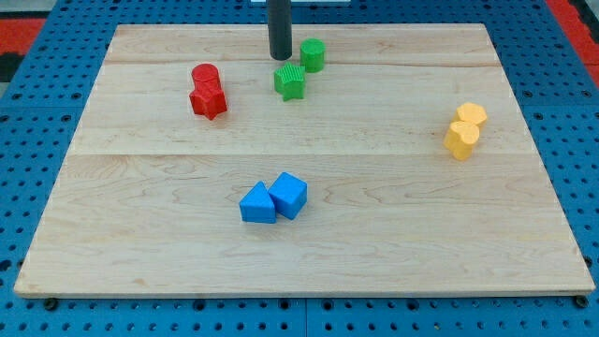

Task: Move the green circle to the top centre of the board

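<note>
The green circle sits near the view's top centre of the wooden board. A second green block, star-like in shape, lies just below and left of it. My tip stands on the board just left of the green circle, a small gap apart, and just above the second green block.
A red circle and a red star-like block touch at the upper left. Two blue blocks touch at the lower centre. Two yellow blocks touch at the right.
</note>
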`<state>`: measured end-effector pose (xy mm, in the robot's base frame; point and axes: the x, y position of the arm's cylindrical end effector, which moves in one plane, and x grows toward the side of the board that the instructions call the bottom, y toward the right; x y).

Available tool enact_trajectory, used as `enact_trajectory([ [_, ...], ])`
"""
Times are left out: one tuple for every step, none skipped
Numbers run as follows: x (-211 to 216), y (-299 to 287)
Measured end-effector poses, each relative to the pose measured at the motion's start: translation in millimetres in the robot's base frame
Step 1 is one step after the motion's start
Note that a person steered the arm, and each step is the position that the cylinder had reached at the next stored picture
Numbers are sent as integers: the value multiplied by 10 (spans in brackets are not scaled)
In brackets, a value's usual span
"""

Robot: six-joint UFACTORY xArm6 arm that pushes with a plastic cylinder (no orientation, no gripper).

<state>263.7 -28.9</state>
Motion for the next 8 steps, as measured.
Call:
enact_trajectory([
  [179,5],
  [207,322],
  [264,532],
  [269,641],
  [239,697],
  [125,697],
  [10,705],
  [8,1001],
])
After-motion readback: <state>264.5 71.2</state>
